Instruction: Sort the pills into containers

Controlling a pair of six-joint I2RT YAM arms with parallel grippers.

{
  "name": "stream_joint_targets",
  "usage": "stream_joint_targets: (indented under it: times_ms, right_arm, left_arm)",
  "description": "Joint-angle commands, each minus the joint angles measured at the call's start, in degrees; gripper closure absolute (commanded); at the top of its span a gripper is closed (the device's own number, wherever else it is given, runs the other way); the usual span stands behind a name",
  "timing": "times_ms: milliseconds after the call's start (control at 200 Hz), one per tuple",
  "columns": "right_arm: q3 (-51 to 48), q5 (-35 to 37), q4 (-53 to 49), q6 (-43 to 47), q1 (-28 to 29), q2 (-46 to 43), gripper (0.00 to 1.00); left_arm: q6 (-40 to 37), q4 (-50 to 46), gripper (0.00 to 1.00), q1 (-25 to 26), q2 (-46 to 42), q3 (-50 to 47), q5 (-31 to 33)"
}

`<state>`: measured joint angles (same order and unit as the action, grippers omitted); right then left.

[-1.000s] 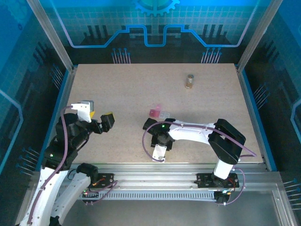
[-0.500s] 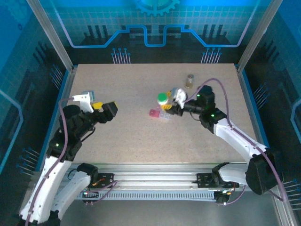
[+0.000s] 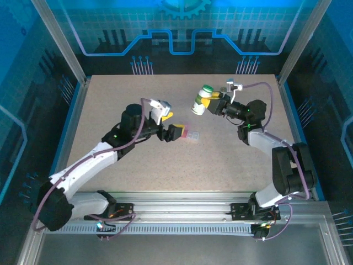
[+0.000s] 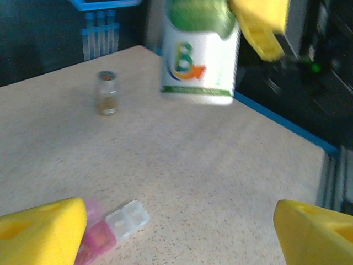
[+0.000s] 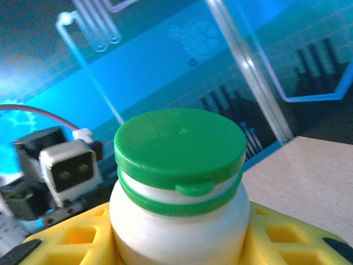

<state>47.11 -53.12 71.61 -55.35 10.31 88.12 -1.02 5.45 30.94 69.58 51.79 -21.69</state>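
Observation:
My right gripper (image 3: 209,101) is shut on a white container with a green cap (image 3: 201,101), held tilted in the air over the back of the table. In the right wrist view the container (image 5: 179,187) stands between my yellow fingers (image 5: 60,240). A small amber container (image 4: 106,93) stands on the table behind. A small pink and clear compartment container (image 3: 191,135) lies mid-table. My left gripper (image 3: 171,126) is open just left of it, its fingers (image 4: 41,232) wide apart with nothing between them. The white container (image 4: 198,58) hangs ahead in the left wrist view. The pills are hidden.
The speckled beige table (image 3: 138,94) has blue side rails (image 3: 74,118) and metal frame posts (image 3: 62,41) at the back corners. My left arm (image 3: 94,160) stretches diagonally across the left half; the right arm (image 3: 276,146) folds along the right side.
The right arm swung from the near edge to the back, lifting the white container higher. My left gripper moved from the left side to the centre beside the pink and clear container.

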Motion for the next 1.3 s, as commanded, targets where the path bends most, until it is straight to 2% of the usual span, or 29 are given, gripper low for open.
stream_joint_targets:
  times_ms: [0,225,390,490,620,695,1011,1071,1296]
  right_arm:
    - [2.54,-9.38,9.86,-2.3,0.72,-0.93,0.76]
    - [0.57,-11.3,9.86,4.14,2.82,-2.11,0.77]
    - [-0.87,-10.44,5.65,10.29,4.45,-3.63,0.78]
    - [-1.93,-8.22,-5.41,19.62,5.43,-7.24,0.77]
    - [0.17,-3.82,-30.47,35.43,7.35,-13.17,0.76]
    - [1.45,-3.4,-36.59,39.08,8.29,-14.61,0.75]
    - [1.14,-4.04,-35.14,37.15,10.23,-14.69,0.75]
    - [0.64,-3.78,-32.89,35.59,10.31,-14.49,0.75]
    - [-0.14,-3.74,-24.26,29.03,10.26,-13.17,0.75]
  left_arm:
    - [-11.18,4.65,0.11,0.24,2.18,3.15,-11.33]
    - [-7.14,13.06,0.11,0.65,6.37,3.68,-17.74]
    - [-5.49,16.99,0.12,2.7,7.67,3.84,-15.7]
    - [-4.27,17.66,0.15,3.73,8.19,4.45,-12.94]
    - [-4.78,17.05,0.18,4.52,8.96,4.81,-10.15]
    - [-4.87,16.68,0.19,4.78,9.63,4.91,-10.44]
    - [-4.7,18.64,0.27,5.84,9.96,4.04,-10.22]
    - [-4.83,18.6,0.3,6.0,10.05,4.11,-10.37]
    - [-6.19,18.04,0.3,6.82,10.22,3.02,-10.42]
